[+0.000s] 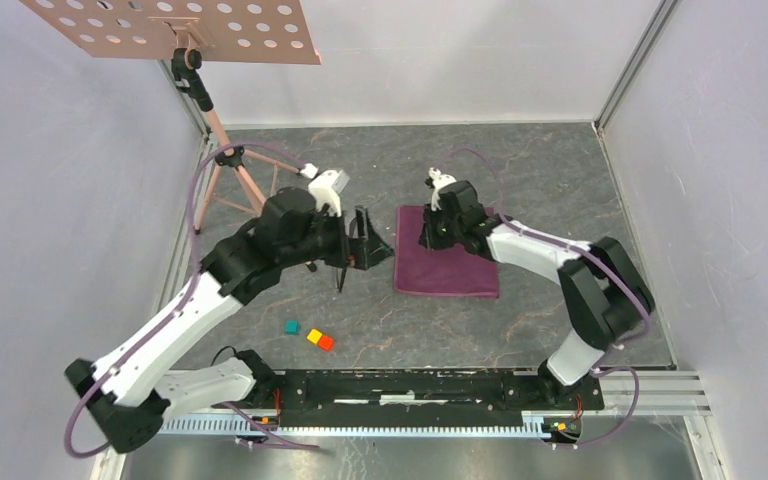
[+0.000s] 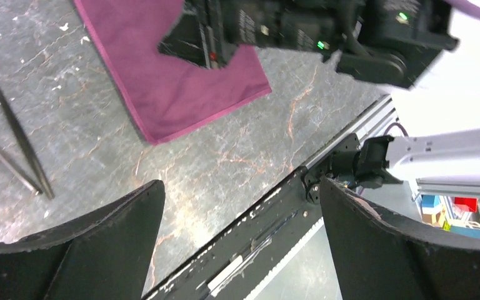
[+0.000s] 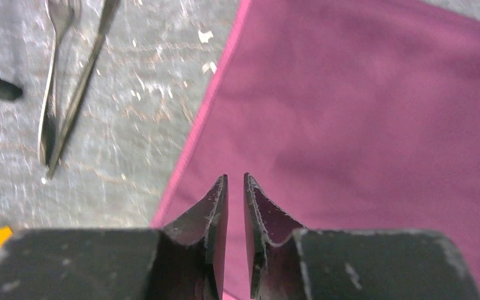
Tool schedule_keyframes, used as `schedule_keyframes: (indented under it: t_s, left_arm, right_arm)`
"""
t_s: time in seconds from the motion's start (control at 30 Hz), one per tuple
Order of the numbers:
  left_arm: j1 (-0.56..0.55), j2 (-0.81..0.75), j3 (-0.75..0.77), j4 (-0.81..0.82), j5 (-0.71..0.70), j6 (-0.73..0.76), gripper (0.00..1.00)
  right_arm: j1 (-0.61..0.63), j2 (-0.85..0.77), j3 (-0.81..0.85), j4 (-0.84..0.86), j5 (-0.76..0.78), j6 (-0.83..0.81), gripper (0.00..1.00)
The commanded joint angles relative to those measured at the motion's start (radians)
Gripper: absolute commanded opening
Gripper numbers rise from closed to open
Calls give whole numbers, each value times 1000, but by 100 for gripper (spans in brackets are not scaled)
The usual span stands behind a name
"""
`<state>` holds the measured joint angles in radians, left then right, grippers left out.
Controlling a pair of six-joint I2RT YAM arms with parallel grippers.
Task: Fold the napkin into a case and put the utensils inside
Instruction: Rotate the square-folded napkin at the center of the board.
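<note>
The plum-purple napkin point(image 1: 447, 265) lies flat as a rectangle on the grey floor, right of centre; it also shows in the left wrist view point(image 2: 181, 87) and the right wrist view point(image 3: 362, 106). The fork point(image 3: 51, 94) and knife point(image 3: 82, 81) lie side by side on the floor left of the napkin, seen as a dark sliver point(image 1: 341, 272) from above. My left gripper point(image 1: 367, 240) is open wide and empty point(image 2: 242, 184), high above the utensils. My right gripper point(image 1: 428, 236) hovers over the napkin's left part, jaws closed to a thin slit point(image 3: 235, 178), nothing between them.
Teal point(image 1: 291, 327), yellow point(image 1: 314, 336) and orange point(image 1: 326, 342) blocks lie near the front. A tripod point(image 1: 232, 170) with a perforated board point(image 1: 175, 25) stands at the back left. The black base rail point(image 1: 420, 388) runs along the near edge. Walls enclose three sides.
</note>
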<state>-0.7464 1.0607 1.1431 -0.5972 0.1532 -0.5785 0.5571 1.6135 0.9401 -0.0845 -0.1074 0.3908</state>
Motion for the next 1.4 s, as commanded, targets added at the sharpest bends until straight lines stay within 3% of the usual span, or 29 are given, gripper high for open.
schedule_keyframes:
  t_s: [0.0,0.2,0.6,0.87,1.03,1.13,1.37]
  left_arm:
    - [0,-117,-47,-145,-47,56,100]
    - [1,-239,-51,-197,-40,65,100]
    - [1,-268,-46,-226,10,101,100]
    - [1,-292,-54,-243,-30,99,100]
    - [-1,-285,-71,-224,-59,85,100]
    - [1,-257,-92,-191,-66,73,100]
    - [1,-85,-160,-10,20,-2,100]
  right_arm:
    - [44,130,161,33,101,68,18]
    - [77,267,294,-32,184,67,9]
    - [140,371,318,-59,204,69,1]
    - [203,290,153,-89,114,-63,0]
    - [234,144,-62,-102,-3,-218,1]
    - [234,14,-173,-100,-65,-267,4]
    - [188,-274,-262,-116,20,-229,32]
